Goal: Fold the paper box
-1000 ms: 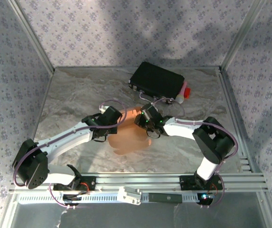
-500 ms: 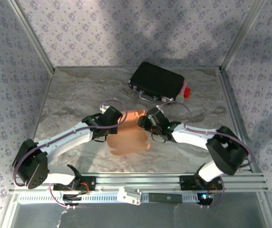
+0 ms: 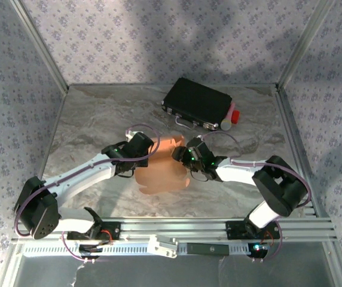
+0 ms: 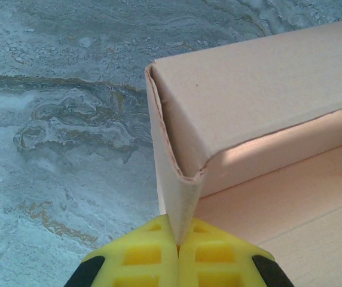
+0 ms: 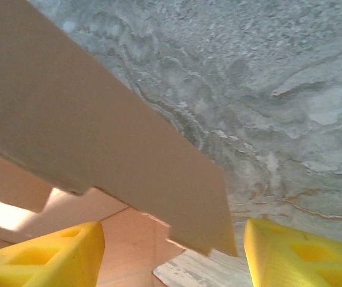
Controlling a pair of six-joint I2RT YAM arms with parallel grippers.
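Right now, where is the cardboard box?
Seen from above, the paper box sits mid-table between the left gripper, pinching its wall, and the open right gripper, nearer than the black case.

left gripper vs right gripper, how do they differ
The left gripper is shut, pinching a wall of the paper box; the right gripper is open, a flap between its fingers ungripped. The left gripper sits at the box's left side, the right gripper at its right. Both have yellow fingers.

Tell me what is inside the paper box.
Bare cardboard floor shows inside the paper box, seen from the left wrist; nothing lies on that part. The raised wall pinched by the left gripper covers the rest.
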